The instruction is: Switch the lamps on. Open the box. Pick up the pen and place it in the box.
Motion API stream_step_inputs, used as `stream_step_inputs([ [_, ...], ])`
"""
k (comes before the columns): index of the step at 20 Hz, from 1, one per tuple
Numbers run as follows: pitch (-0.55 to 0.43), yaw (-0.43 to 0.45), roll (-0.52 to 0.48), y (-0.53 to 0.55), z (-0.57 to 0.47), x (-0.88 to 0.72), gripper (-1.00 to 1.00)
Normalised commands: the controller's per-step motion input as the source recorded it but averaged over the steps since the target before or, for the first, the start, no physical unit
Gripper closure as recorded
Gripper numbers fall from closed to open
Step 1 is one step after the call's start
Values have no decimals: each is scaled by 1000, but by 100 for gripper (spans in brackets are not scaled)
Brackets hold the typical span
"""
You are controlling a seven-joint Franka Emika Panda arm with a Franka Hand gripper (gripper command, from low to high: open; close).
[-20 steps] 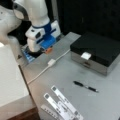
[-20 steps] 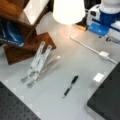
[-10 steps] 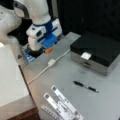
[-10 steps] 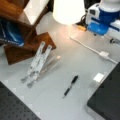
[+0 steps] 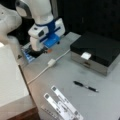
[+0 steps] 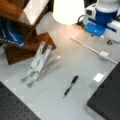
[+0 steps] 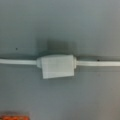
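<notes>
A lit lamp with a white shade glows at a front view's top and throws a warm patch on the table. Its white cable carries an inline switch, which fills the middle of the wrist view. My gripper hangs well above that switch. The box is closed, black lid down, white tab at its front. The pen lies flat on the table in front of the box, untouched.
Two white perforated strips lie near the table's edge. A wooden stand holds a dark blue item. A large white block borders the table. A small orange part shows at the wrist view's bottom left.
The arm seems to have lifted slightly above the cable switch. The lamp stays lit, and the pen and the box have not moved.
</notes>
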Motion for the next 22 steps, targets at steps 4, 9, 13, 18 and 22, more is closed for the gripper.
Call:
stream_step_inputs([
  [4, 434, 130, 313, 93, 391, 560, -100],
  [9, 383, 151, 280, -6, 206, 512, -100],
  [13, 175, 99, 395, 2, 7, 444, -100],
  [18, 117, 2, 460, 49, 19, 393, -100],
  [22, 47, -26, 459, 64, -5, 384, -100],
])
